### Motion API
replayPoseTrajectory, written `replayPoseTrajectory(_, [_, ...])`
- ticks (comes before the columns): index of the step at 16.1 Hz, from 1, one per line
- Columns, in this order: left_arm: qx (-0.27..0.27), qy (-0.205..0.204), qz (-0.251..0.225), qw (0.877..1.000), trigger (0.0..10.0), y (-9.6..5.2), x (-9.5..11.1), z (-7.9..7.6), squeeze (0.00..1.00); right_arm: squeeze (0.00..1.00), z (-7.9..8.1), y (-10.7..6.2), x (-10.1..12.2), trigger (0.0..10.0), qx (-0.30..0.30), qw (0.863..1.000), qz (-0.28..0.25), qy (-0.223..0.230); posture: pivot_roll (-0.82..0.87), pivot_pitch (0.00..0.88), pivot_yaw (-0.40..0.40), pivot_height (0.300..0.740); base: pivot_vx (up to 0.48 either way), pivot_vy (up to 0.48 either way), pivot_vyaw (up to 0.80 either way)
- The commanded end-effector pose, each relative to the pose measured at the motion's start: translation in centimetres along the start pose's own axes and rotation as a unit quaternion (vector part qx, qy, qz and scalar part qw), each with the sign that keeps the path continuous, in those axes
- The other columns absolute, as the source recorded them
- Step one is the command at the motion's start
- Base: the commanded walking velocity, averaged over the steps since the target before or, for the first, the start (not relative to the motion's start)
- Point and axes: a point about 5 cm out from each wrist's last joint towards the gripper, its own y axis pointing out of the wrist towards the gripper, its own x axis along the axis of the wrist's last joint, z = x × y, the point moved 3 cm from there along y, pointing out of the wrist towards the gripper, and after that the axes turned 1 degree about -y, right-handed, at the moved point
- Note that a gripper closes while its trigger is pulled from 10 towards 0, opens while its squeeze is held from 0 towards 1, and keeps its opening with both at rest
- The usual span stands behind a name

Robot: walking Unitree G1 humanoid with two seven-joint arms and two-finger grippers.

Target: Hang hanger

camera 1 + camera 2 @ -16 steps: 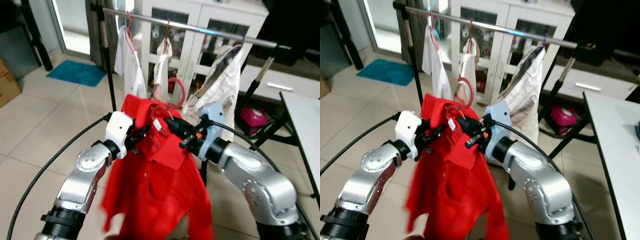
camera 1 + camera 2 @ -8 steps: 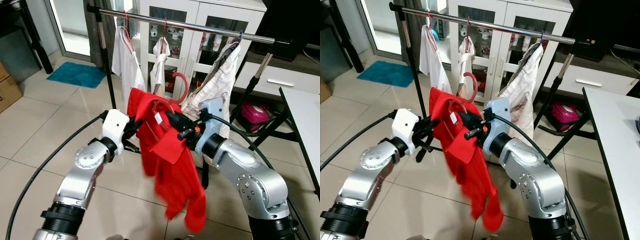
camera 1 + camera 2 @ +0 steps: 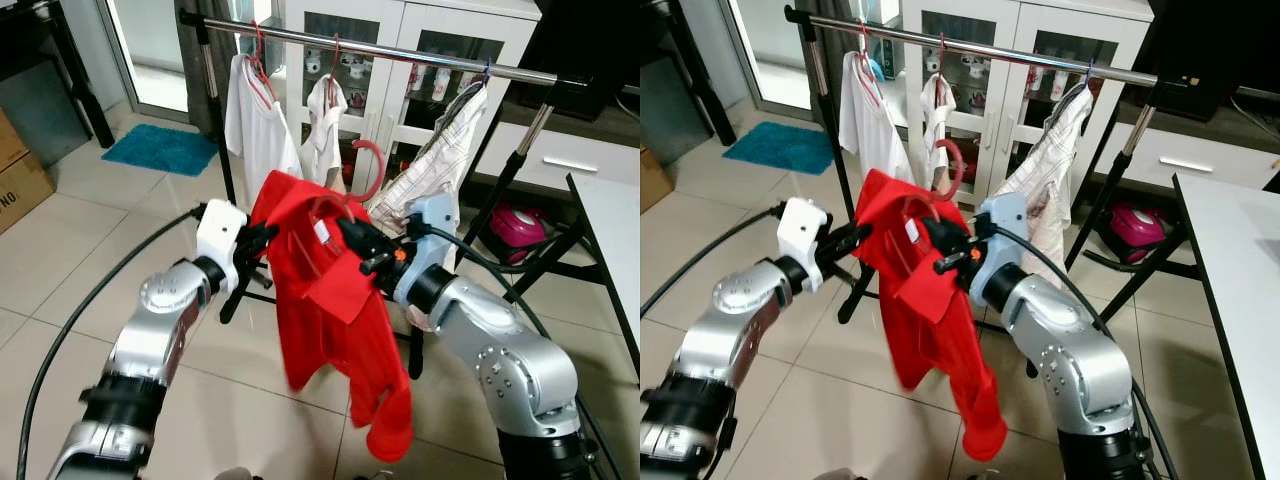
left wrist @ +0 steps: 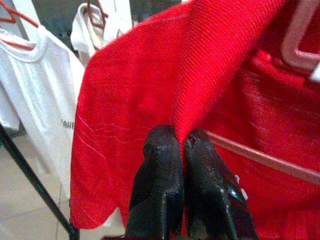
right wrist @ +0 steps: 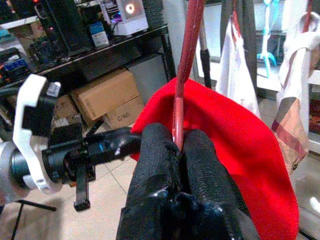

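Observation:
A red shirt (image 3: 330,300) hangs on a pink-red hanger whose hook (image 3: 372,168) points up, below the metal clothes rail (image 3: 400,50). My right gripper (image 3: 352,238) is shut on the hanger's neck (image 5: 178,125), just under the hook. My left gripper (image 3: 265,238) sits at the shirt's left shoulder, its fingers (image 4: 162,150) shut with a fold of red cloth at their tips. The hook is in front of the rail and lower than it, between a white shirt and a checked one.
Two white shirts (image 3: 255,120) (image 3: 322,125) and a checked shirt (image 3: 440,160) hang on the rail. Behind stands a white glass-door cabinet (image 3: 430,70). A blue mat (image 3: 160,148) and a cardboard box (image 3: 20,170) lie left; a white table (image 3: 615,230) is right.
The red shirt, spread wide a second ago, now hangs down narrow from the hanger. Both grippers keep their hold, and the hook sits a little nearer the rail.

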Motion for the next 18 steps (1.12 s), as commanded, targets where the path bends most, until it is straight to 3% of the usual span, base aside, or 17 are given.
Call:
replayPoseTrajectory(1, [0.009,0.003,-0.016,1.000,0.0,0.1,1.1,0.8,0.00,0.00,-0.5,0.0,0.9,0.0,-0.006,1.000,-0.017,-0.012,-0.07,0.000,-0.025,0.740,0.000,0.000,0.00])
replayPoseTrajectory(3, [0.036,0.029,-0.044,0.998,0.0,-0.3,3.8,3.1,0.00,0.00,-1.9,-0.3,-0.9,0.0,-0.019,0.992,0.060,-0.113,-0.07,0.000,-0.029,0.740,0.000,0.000,0.00])
replayPoseTrajectory(4, [0.043,0.043,-0.051,0.997,0.0,-0.5,4.9,4.0,0.00,0.00,-2.3,-0.6,-1.6,0.0,-0.014,0.986,0.086,-0.139,-0.07,0.000,-0.033,0.740,0.000,0.000,0.00])
replayPoseTrajectory(7, [0.072,0.105,-0.041,0.991,0.0,-1.5,7.2,7.3,0.00,0.00,-3.3,-2.1,-3.4,0.0,0.022,0.974,0.145,-0.174,-0.06,0.000,-0.039,0.740,0.000,0.000,0.00])
replayPoseTrajectory(11, [0.132,0.151,0.040,0.979,0.0,-3.8,5.7,11.6,0.00,0.00,-2.4,-4.0,-2.8,0.0,0.104,0.975,0.124,-0.153,-0.06,0.000,-0.040,0.740,0.000,0.000,0.00])
replayPoseTrajectory(13, [0.192,0.123,0.053,0.972,0.0,-4.9,4.7,13.8,0.00,0.00,-1.1,-5.3,-2.1,0.0,0.171,0.971,0.105,-0.129,-0.05,0.000,-0.041,0.740,0.000,0.000,0.00])
replayPoseTrajectory(15, [0.247,0.061,0.018,0.967,0.0,-5.1,4.8,15.1,0.00,0.00,0.3,-6.4,-2.5,0.0,0.229,0.959,0.118,-0.120,-0.06,0.000,-0.043,0.740,0.000,0.000,0.00])
replayPoseTrajectory(17, [0.229,0.004,0.001,0.973,0.0,-4.5,4.3,14.6,0.00,0.00,0.3,-6.1,-2.1,0.0,0.221,0.964,0.096,-0.109,-0.06,0.000,-0.043,0.740,0.000,0.000,0.00])
replayPoseTrajectory(18, [0.212,-0.045,-0.011,0.976,0.0,-3.6,3.6,13.9,0.00,0.00,0.2,-5.8,-1.6,0.0,0.212,0.970,0.070,-0.093,-0.07,0.000,-0.037,0.740,0.000,0.000,0.00])
